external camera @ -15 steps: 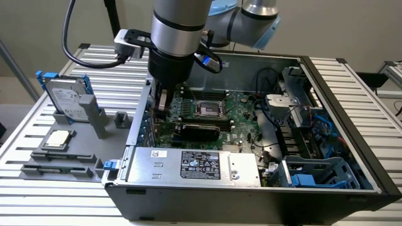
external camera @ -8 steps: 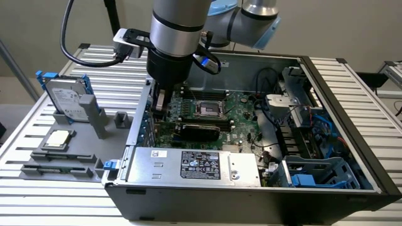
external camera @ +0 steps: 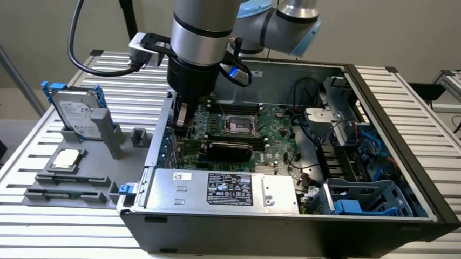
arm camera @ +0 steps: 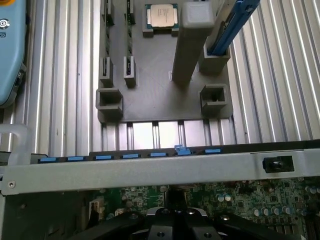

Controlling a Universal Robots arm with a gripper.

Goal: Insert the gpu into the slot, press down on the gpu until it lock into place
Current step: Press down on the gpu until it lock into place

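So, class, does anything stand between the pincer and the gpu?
Nothing visible does. The shut pincer hangs low inside the case, and the gpu lies just beside it with only open board between them.

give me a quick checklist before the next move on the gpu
1. pincer shut: ok
2. pincer down inside the open case, over the motherboard: ok
3. gpu on the motherboard, next to the power supply: ok
4. pincer touching the gpu: no
5. gpu locked in place: cannot tell
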